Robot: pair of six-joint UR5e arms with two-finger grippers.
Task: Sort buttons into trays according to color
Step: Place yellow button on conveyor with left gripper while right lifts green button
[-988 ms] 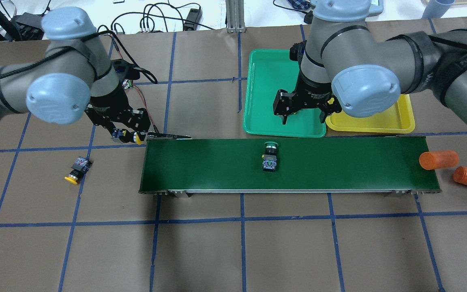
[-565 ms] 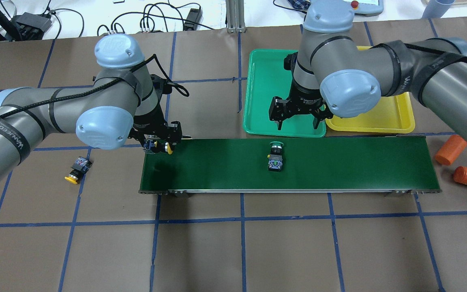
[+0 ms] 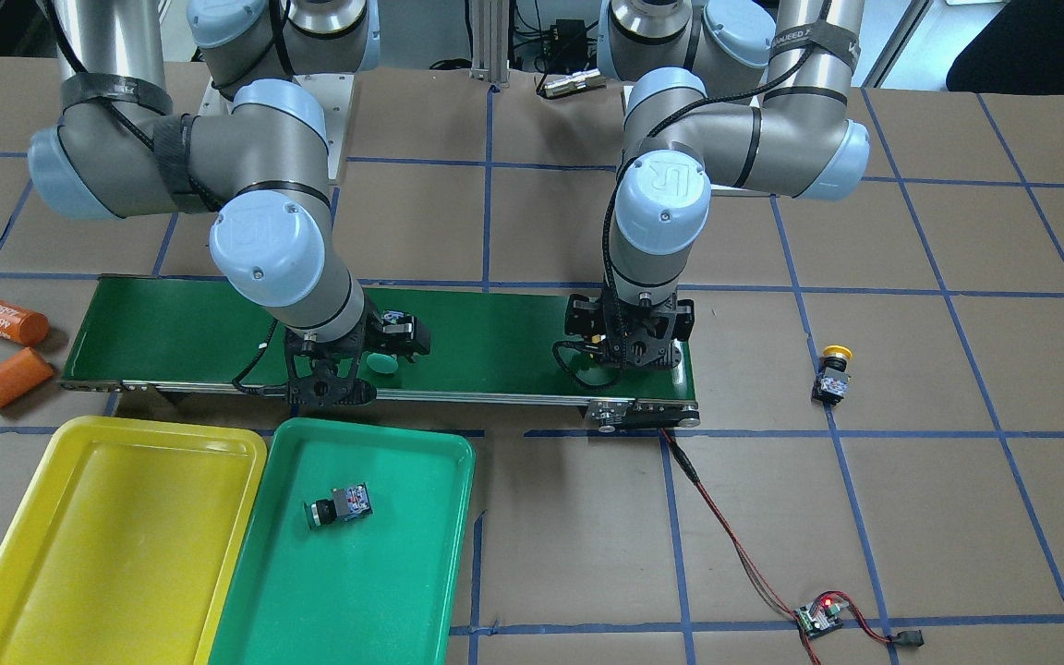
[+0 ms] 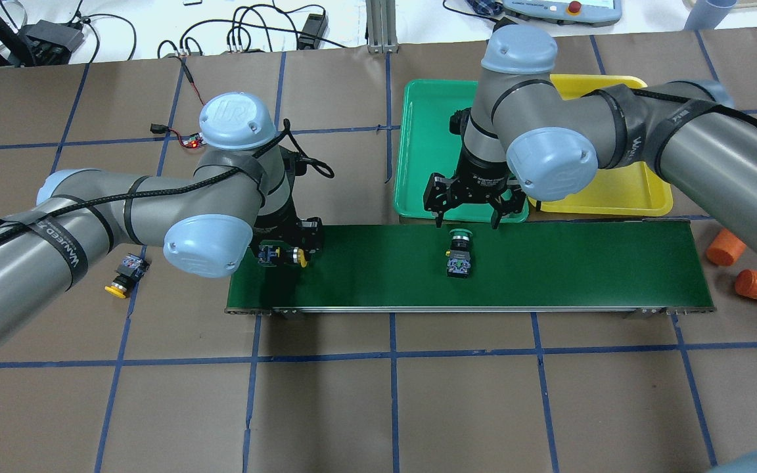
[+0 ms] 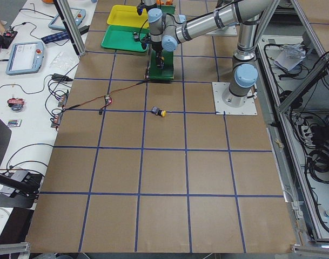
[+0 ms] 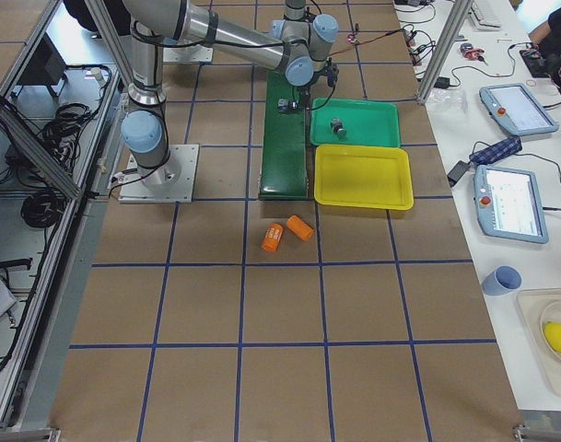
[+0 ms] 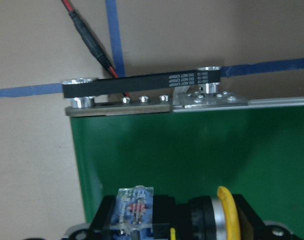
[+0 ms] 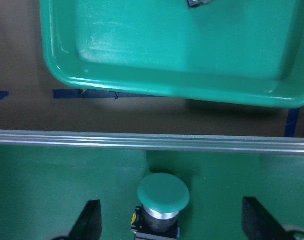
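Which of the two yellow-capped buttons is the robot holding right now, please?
The yellow button in the left gripper, over the conveyor belt's end; the other yellow button lies loose on the table.

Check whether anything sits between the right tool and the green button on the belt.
Nothing visible does. The open right tool flanks the green button in the wrist view, with only bare conveyor belt around it. The green tray lies just past the belt's rail, its near part bare.
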